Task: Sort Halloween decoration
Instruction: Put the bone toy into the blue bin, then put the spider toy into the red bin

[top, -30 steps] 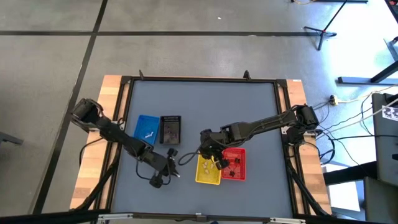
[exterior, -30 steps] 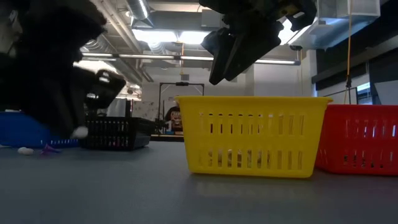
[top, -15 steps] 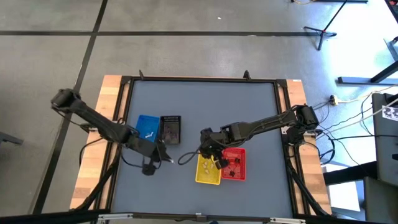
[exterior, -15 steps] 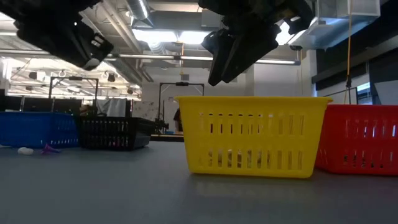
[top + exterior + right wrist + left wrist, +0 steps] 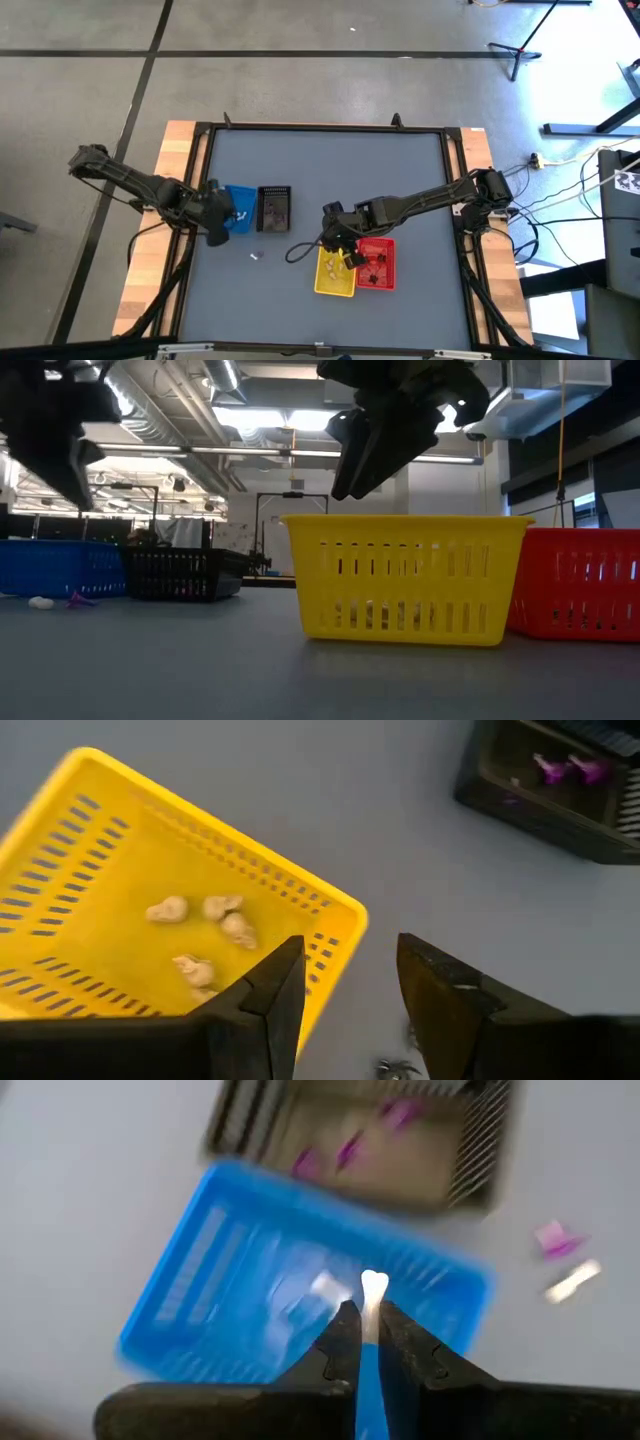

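My left gripper (image 5: 222, 215) hangs over the blue basket (image 5: 238, 207) and is shut on a small white bone-shaped trinket (image 5: 373, 1288). More white trinkets lie in that basket (image 5: 325, 1288). My right gripper (image 5: 350, 955) is open and empty above the far left corner of the yellow basket (image 5: 335, 272), which holds tan trinkets (image 5: 205, 920). A white trinket (image 5: 572, 1280) and a purple one (image 5: 553, 1238) lie loose on the table near the blue basket. My left gripper pinches the white trinket's shaft (image 5: 370, 1320) between its two fingertips, and the knobbed end (image 5: 373, 1283) sticks out past them. The fingers point down from above. The trinket is lifted clear, over the inside of the blue basket.
A black basket (image 5: 274, 208) with purple trinkets (image 5: 350, 1150) stands right of the blue one. A red basket (image 5: 376, 263) with dark trinkets stands against the yellow one. Dark trinkets lie on the table just beyond the yellow basket.
My left gripper has risen from the table near its middle front and gone toward the far left, to above the blue basket, carrying the white trinket clear of the table. The two loose trinkets have stayed where they lay.
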Action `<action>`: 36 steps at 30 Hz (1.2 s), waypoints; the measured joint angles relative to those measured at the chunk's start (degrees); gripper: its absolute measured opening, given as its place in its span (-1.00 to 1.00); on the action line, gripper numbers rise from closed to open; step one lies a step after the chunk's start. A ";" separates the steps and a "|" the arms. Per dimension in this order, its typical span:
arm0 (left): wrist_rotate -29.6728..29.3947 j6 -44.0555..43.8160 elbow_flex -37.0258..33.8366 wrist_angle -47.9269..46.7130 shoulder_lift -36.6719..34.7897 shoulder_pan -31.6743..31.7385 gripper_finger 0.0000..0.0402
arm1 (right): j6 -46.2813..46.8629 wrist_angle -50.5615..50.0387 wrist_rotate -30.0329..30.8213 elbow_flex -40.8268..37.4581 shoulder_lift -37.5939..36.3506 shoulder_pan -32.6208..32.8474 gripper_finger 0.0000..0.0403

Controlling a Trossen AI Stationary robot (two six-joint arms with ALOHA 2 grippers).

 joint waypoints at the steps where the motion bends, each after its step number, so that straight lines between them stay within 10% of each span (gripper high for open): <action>1: -0.13 -1.34 0.00 -2.15 -0.12 0.04 -0.94 | -0.02 0.01 0.80 0.00 0.00 0.00 -0.21; 29: -1.18 -14.02 0.00 1.54 1.63 0.04 -0.37 | 3.15 -2.19 5.56 0.00 0.02 -10.02 -0.21; 36: -1.20 -13.97 0.00 1.84 1.65 0.04 -0.37 | 4.72 -2.98 -2.03 -0.04 3.01 -15.38 -0.21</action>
